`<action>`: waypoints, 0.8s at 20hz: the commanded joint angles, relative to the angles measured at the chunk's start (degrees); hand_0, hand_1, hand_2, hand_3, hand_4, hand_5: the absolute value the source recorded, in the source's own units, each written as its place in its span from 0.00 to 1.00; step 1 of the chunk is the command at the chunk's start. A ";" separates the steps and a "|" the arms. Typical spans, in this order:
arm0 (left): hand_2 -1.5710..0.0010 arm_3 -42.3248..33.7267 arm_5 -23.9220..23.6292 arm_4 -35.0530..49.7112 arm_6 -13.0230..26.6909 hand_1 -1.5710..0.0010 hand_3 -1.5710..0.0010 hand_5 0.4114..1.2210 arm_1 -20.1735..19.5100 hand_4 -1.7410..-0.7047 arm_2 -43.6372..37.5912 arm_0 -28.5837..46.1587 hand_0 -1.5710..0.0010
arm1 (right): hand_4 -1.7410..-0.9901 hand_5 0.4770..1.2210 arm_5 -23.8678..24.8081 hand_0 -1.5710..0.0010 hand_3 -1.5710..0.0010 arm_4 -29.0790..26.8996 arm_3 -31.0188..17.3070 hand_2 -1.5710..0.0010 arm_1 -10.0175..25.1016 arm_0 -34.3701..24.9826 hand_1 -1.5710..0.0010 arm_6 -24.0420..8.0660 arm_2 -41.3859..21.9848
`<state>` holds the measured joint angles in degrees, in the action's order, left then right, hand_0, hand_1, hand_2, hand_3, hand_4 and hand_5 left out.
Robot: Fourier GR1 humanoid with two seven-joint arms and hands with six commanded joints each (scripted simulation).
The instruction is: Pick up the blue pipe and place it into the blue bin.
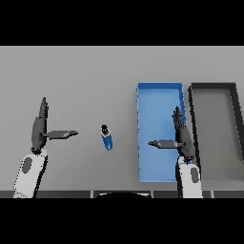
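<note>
At about nine o'clock on the grey counter point(95, 71), the left hand point(39, 127) hovers wide, fingers straight and thumb stuck out toward the middle, holding nothing. Just right of that thumb, near the centre, the blue pipe point(107, 140) lies on the counter with its dark end toward twelve o'clock and its body slanting toward five o'clock, apart from both hands. At three o'clock from it sits the blue bin point(159, 90), long side running twelve to six. The right hand point(182, 136) hangs over the bin's right rim, also wide and empty, thumb pointing toward the pipe. Further right is a dark bin point(214, 86).

The pick seems not yet begun. The right hand looks better placed: it should probably swing toward nine o'clock, turn so fingers and thumb straddle the pipe across its narrow width, descend, then close.
</note>
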<state>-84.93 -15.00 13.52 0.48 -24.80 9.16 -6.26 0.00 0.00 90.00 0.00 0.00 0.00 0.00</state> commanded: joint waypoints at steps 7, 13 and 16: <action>1.00 1.10 8.71 0.84 -2.82 1.00 1.00 0.22 -4.79 0.64 1.20 -0.98 1.00 | 0.69 0.19 -1.04 1.00 1.00 3.21 1.51 1.00 1.66 0.70 1.00 2.49 -2.60; 1.00 0.78 21.88 2.88 -5.49 1.00 1.00 0.23 -12.32 0.64 2.96 -0.58 1.00 | 0.72 0.18 -1.65 1.00 1.00 10.86 6.70 1.00 5.15 5.30 1.00 2.58 -7.54; 1.00 -0.63 24.04 3.56 -7.33 1.00 1.00 0.24 -12.83 0.63 3.56 0.58 1.00 | 0.74 0.16 -0.88 1.00 1.00 11.20 7.05 1.00 5.20 4.76 1.00 0.96 -7.23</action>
<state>-85.56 9.07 17.08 -6.97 -37.65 12.72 -5.66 -0.88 11.20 97.06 5.20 4.77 0.99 -7.23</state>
